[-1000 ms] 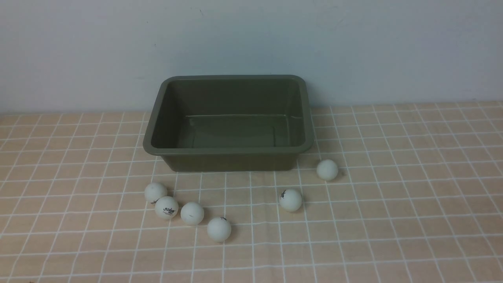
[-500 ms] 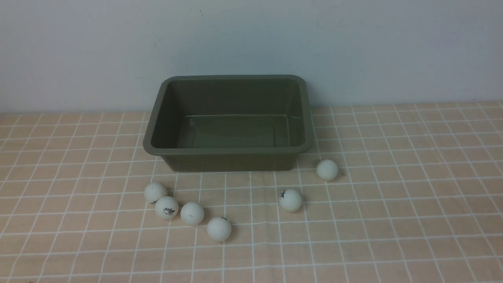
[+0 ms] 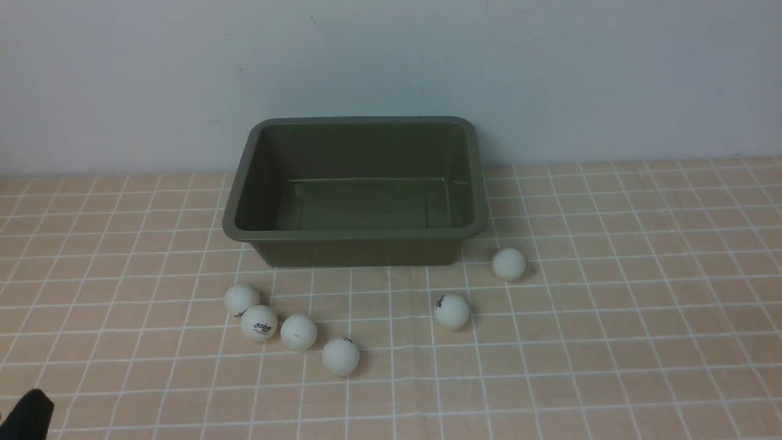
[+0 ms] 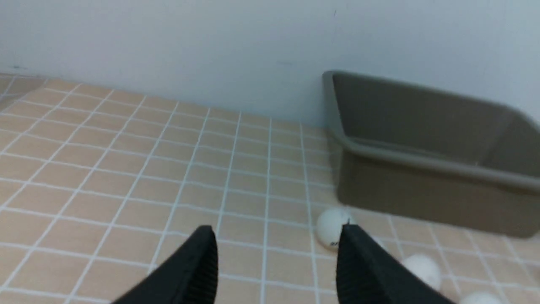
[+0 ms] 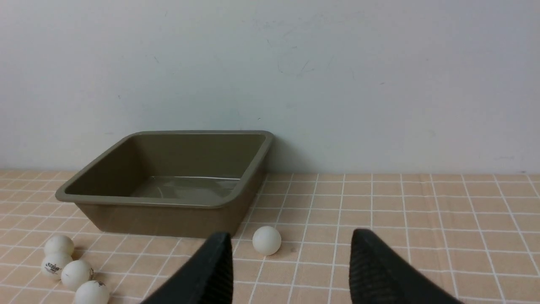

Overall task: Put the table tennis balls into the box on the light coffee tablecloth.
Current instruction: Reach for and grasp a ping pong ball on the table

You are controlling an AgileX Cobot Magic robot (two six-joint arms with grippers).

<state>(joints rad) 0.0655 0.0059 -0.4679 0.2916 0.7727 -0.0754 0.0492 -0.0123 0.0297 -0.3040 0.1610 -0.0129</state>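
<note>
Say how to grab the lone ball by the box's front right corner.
Pinch the ball across its widest middle, coming straight down. Being round, it would likely slip from an off-centre pinch; it sits alone on the tablecloth, clear of the box, leaving room either side.

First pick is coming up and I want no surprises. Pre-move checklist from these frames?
1. Box upright and empty: ok.
2. Six balls all on the cloth, in front of the box: ok.
3. Left end effector open, holding nothing: ok.
4. Right end effector open, holding nothing: ok.
5. Room around each ball in the left cluster: not ok. Three sit touching or nearly so, and a grasp may nudge neighbours.
6. Right ball near the box corner stands alone: ok.
</note>
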